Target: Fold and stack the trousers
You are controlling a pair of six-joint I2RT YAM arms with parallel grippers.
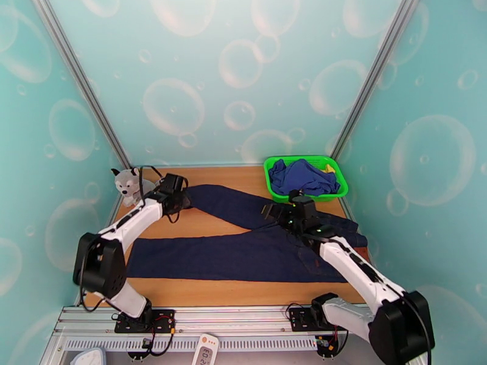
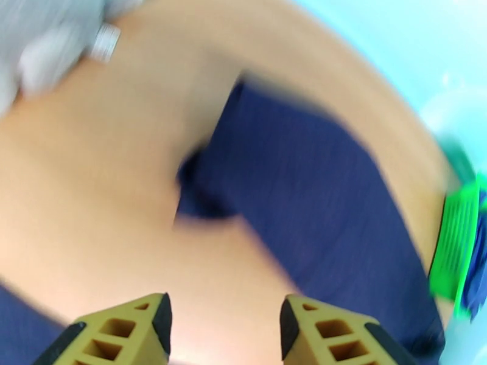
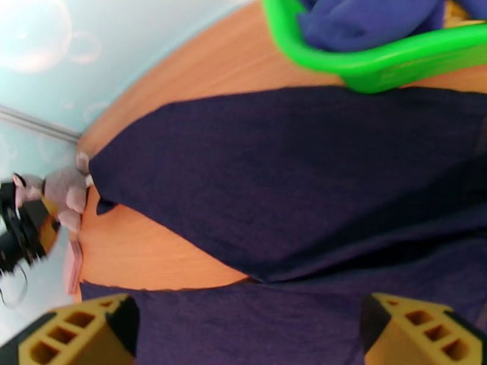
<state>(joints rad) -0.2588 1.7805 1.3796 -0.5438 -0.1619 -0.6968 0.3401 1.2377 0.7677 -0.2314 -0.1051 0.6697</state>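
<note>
Under the wide-apart right fingers (image 3: pixel 73 336) the trousers (image 3: pixel 292 177) lie spread flat

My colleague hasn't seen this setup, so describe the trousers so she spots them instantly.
On the wooden table, in front of the green basket at its far right corner, the trousers lie spread flat with legs splayed toward the left. They're dark navy denim, unlike the brighter blue garment bundled in the basket.

Trousers (image 1: pixel 243 253) lie across the table (image 1: pixel 201 293), centre frame. Basket (image 1: pixel 304 196) holding a garment (image 1: pixel 301 176) sits behind them, right of centre; plush toy (image 1: pixel 126 182) at left.
</note>
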